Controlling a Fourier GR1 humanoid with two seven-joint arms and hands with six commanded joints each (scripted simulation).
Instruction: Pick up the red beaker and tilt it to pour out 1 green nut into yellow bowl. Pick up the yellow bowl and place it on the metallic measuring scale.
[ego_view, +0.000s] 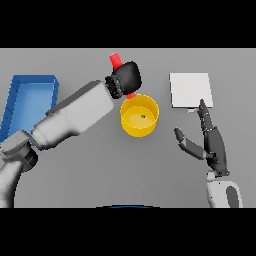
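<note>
L hand: your fingers wrapped round the red beaker, tilted just behind the yellow bowl
bowl: green nut inside (1 visible)
R hand: fingers straight, fingertips near the scale

Matt grey table, glossy yellow bowl

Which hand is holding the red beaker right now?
The left hand, fingers curled round the red beaker above the yellow bowl; the right hand is open and empty.

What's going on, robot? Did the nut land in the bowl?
Left robot hand shut on red beaker, tilted over yellow bowl. One green nut in bowl. Right robot hand open, idle beside scale. Nothing in the way.
</note>
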